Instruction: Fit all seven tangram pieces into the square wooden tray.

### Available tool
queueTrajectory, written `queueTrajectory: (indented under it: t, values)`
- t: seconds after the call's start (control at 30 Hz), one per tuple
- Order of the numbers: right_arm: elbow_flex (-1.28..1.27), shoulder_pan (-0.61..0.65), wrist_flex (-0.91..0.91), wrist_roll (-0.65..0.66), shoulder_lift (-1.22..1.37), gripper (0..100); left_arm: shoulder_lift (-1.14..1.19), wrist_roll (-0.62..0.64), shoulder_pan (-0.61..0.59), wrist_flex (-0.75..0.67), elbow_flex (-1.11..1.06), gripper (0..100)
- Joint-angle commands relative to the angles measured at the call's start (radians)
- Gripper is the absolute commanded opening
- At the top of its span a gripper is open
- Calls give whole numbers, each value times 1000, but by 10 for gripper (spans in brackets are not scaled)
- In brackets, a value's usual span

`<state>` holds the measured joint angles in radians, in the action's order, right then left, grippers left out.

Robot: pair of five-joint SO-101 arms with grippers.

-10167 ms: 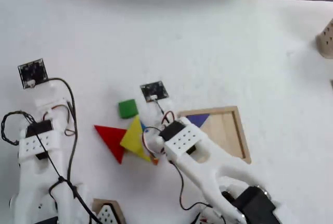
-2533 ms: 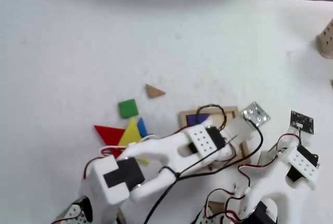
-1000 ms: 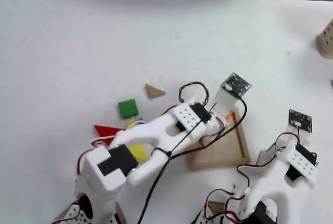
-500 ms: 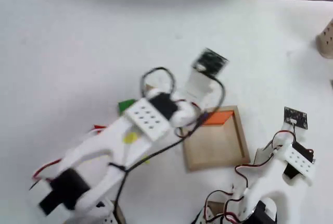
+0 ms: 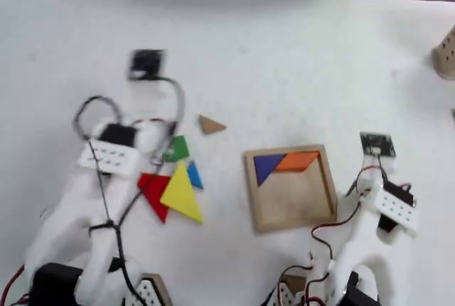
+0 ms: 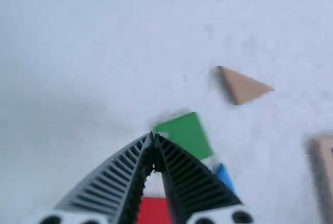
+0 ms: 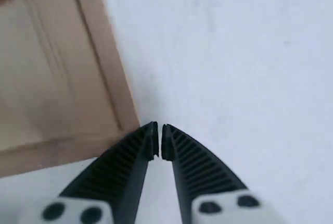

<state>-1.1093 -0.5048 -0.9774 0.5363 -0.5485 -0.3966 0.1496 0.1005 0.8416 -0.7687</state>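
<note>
The square wooden tray (image 5: 293, 206) holds a purple triangle (image 5: 265, 166) and an orange piece (image 5: 299, 160) along its far edge. Left of it lie a green square (image 5: 176, 148), a red triangle (image 5: 153, 191), a yellow triangle (image 5: 181, 192), a small blue piece (image 5: 194, 176) and, farther back, a tan triangle (image 5: 210, 125). My left gripper (image 6: 154, 141) is shut and empty, its tips just beside the green square (image 6: 184, 134). My right gripper (image 7: 157, 130) is shut and empty, over the table just off a corner of the tray (image 7: 106, 62).
The white table stretches wide and bare behind the pieces. A perforated wooden object (image 5: 446, 53) stands at the far right edge. Both arm bases and their cables crowd the near edge.
The left arm has swung from over the tray leftward to the loose pieces. The orange piece now lies in the tray beside the purple triangle. The right arm shifted slightly toward the tray.
</note>
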Motion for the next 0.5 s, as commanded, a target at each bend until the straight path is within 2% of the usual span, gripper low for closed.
queueTrajectory:
  t: [0.0, 0.13, 0.2, 0.33, 0.47]
  values:
    - [153, 61, -70, 20, -30, 22, -48, -2, -222, -118, -118, 27]
    - [298, 117, -231, 63, -21, 76, -48, -130, -325, -184, -186, 27]
    - [325, 154, -263, 63, -21, 91, -48, -155, -352, -184, -189, 27]
    - [305, 229, -225, 64, -19, 74, -48, -152, -377, -190, -186, 27]
    - [258, 282, -140, 71, -19, 139, -48, -155, -372, -190, -187, 27]
